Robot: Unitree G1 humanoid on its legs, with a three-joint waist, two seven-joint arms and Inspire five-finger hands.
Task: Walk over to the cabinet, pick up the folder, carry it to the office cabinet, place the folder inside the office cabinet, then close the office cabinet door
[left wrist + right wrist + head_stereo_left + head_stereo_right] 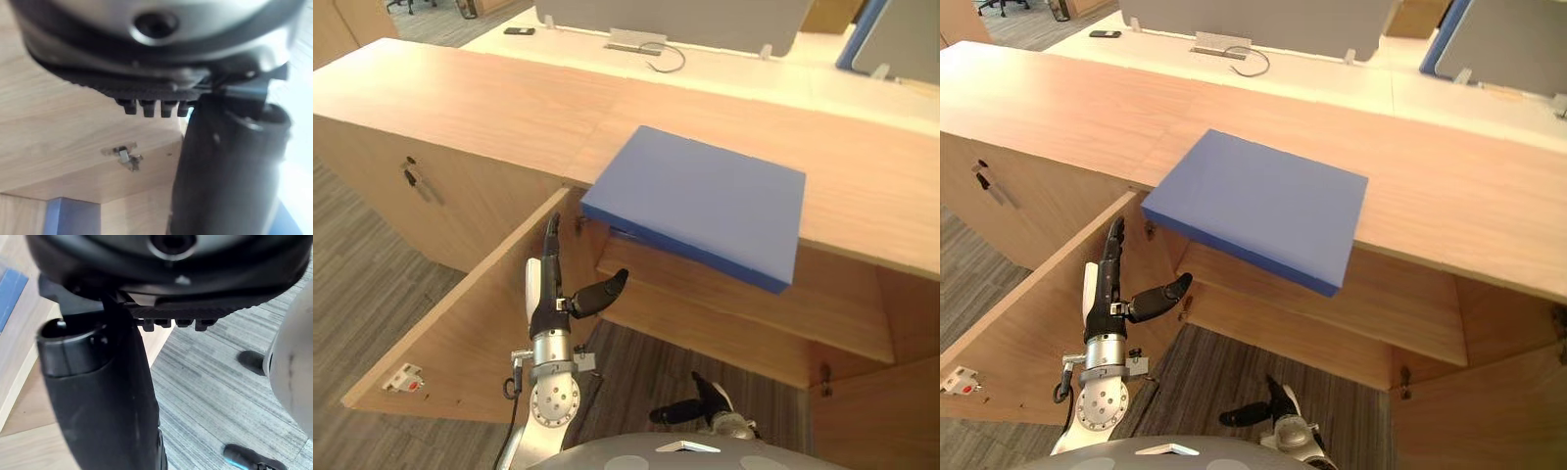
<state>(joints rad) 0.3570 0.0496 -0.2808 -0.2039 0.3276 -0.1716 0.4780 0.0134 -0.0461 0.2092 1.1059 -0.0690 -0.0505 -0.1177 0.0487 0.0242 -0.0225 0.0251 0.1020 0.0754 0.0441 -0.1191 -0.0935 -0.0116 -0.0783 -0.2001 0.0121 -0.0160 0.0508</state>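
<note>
Folder [700,201] overhangs the cabinet top [460,98] above the open door [460,333]; left hand [548,294] and right hand [705,403] hang below, fingers spread.

The folder [700,201] hides some of the inside of the cabinet [460,98]; the right hand [705,403] shows partly

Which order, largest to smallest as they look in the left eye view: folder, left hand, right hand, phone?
1. folder
2. left hand
3. right hand
4. phone, farthest from the camera, which shrinks it
</note>
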